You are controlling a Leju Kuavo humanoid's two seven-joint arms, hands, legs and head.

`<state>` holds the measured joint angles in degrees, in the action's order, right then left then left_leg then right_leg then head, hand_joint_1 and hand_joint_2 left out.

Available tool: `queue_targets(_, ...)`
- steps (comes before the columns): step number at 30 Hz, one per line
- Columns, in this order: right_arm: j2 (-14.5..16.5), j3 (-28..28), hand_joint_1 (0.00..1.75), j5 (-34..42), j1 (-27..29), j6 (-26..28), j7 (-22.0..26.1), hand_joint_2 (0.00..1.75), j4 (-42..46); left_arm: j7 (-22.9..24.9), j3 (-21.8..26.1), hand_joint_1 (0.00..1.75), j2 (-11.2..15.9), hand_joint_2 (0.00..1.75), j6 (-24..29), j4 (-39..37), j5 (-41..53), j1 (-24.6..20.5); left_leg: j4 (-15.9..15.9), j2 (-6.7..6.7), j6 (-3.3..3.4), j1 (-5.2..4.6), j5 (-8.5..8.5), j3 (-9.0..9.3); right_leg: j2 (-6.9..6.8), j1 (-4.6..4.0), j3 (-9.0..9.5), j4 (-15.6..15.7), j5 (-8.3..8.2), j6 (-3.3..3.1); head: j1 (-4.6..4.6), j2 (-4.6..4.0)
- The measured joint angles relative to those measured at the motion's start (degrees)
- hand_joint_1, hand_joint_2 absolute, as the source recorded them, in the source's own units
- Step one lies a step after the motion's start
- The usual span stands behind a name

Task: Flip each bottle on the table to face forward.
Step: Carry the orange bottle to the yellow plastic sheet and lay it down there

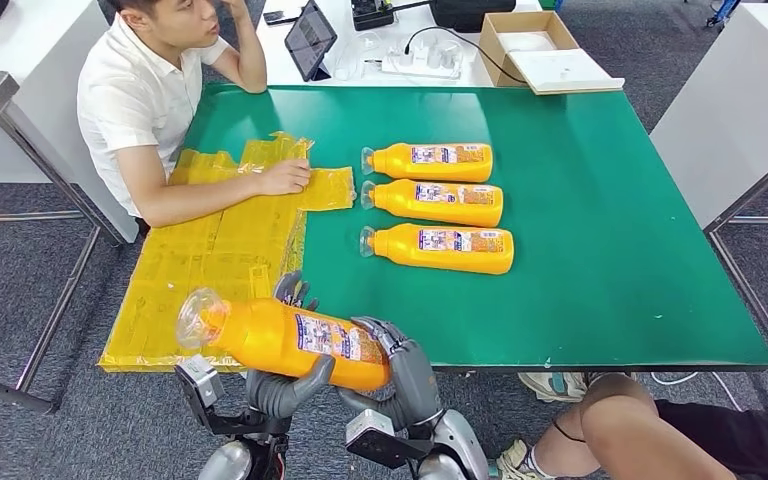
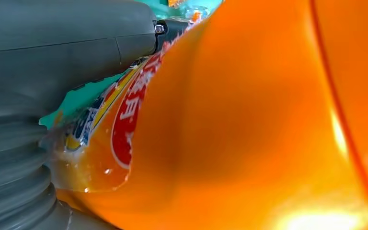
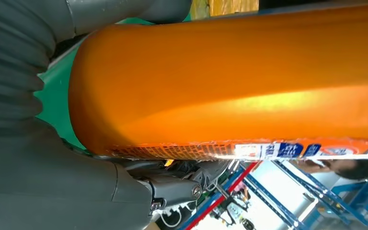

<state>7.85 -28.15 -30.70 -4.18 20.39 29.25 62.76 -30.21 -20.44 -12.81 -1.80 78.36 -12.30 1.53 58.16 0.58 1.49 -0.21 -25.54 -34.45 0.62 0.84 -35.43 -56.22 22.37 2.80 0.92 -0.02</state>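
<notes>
Orange plastic bottle with a clear cap (image 1: pixel 285 340) hangs lifted above the near edge of the green table (image 1: pixel 600 250), its long axis running across the robot, cap toward the robot's left. The left hand (image 1: pixel 285 385) cups it from beneath near the neck end; the right hand (image 1: pixel 405 375) wraps the base end. Both clamp it. Three more orange bottles (image 1: pixel 438 205) lie in a row mid-table, well apart from it.
</notes>
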Motion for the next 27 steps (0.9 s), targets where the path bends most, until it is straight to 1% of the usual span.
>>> queue_targets(3, 0.2, -0.4, 1.75, 0.4, -0.3, -0.3, 0.0, 1.75, -0.9, 0.0, 0.0, 0.00, 0.0, 1.75, -1.1, 0.0, -1.2, 0.0, 0.0, -0.01, 0.00, 0.00, 0.00, 0.00, 0.00, 0.00, -0.01, 0.0, 0.00, 0.00, -0.01, 0.00)
queue_targets(4, 0.2, -0.5, 1.75, 0.5, -0.4, -0.4, 0.1, 1.75, -1.3, 0.0, 0.0, 0.28, 0.0, 1.75, -2.0, 0.0, -2.0, 0.0, 0.0, -0.01, 0.00, 0.00, 0.00, 0.00, 0.00, 0.00, -0.01, 0.0, 0.00, 0.00, 0.00, -0.01)
queue_targets(7, 0.3, -0.9, 1.75, 0.8, -0.7, -0.6, 0.2, 1.75, -2.2, 0.2, 0.2, 1.58, 0.0, 1.75, -4.2, 0.0, -4.0, 0.0, 0.0, -0.01, 0.00, 0.00, 0.00, 0.00, 0.00, 0.00, -0.02, 0.0, 0.00, 0.00, 0.01, -0.01)
queue_targets(8, 0.3, -1.0, 1.75, 0.9, -0.8, -0.6, 0.2, 1.75, -2.5, 0.1, 0.3, 1.74, 0.0, 1.75, -4.7, 0.0, -4.4, 0.1, 0.0, -0.02, 0.00, 0.00, 0.00, 0.00, 0.00, 0.00, -0.02, 0.0, 0.00, 0.00, 0.00, -0.01)
queue_targets(16, 0.7, -1.6, 1.75, 1.7, -1.3, -1.0, 0.5, 1.75, -4.0, -0.9, 1.6, 1.75, 0.0, 1.75, -9.7, 0.0, -9.7, 0.8, 0.0, -0.03, 0.00, 0.00, 0.00, -0.01, 0.01, 0.00, -0.04, 0.0, 0.00, 0.00, -0.01, -0.01)
queue_targets(21, 0.7, -1.9, 1.75, 1.8, -1.3, -1.0, 0.6, 1.75, -4.3, -0.9, 2.0, 1.75, 0.0, 1.75, -10.3, 0.0, -10.4, 1.1, 0.0, -0.03, 0.00, 0.00, 0.00, -0.01, 0.01, 0.00, -0.06, 0.0, 0.00, 0.00, -0.01, -0.01)
queue_targets(22, 0.7, -1.9, 1.71, 1.8, -1.3, -1.0, 0.6, 1.75, -4.4, -0.9, 2.1, 1.75, 0.0, 1.75, -10.4, 0.0, -10.5, 1.1, 0.0, -0.03, 0.00, 0.00, 0.00, -0.01, 0.01, 0.00, -0.06, 0.0, 0.00, 0.00, -0.01, -0.01)
queue_targets(23, 0.7, -2.0, 1.63, 1.8, -1.3, -1.0, 0.6, 1.75, -4.4, -0.8, 2.2, 1.75, 0.0, 1.75, -10.4, 0.0, -10.5, 1.1, 0.0, -0.03, 0.00, 0.00, 0.00, -0.01, 0.01, 0.00, -0.06, 0.0, 0.00, 0.00, -0.01, -0.01)
queue_targets(24, 0.7, -2.0, 1.41, 1.8, -1.3, -1.0, 0.6, 1.75, -4.4, -0.8, 2.2, 1.75, 0.0, 1.75, -10.4, 0.0, -10.5, 1.1, 0.0, -0.03, 0.00, 0.00, 0.00, -0.01, 0.01, 0.00, -0.06, 0.0, 0.00, 0.00, -0.01, -0.01)
queue_targets(27, 0.7, -2.0, 0.30, 1.8, -1.3, -1.1, 0.7, 1.75, -4.5, -0.8, 2.3, 1.75, 0.0, 1.75, -10.5, 0.0, -10.4, 1.2, 0.0, -0.03, 0.00, 0.00, 0.00, -0.01, 0.01, 0.00, -0.06, 0.0, 0.00, 0.00, 0.00, -0.01)
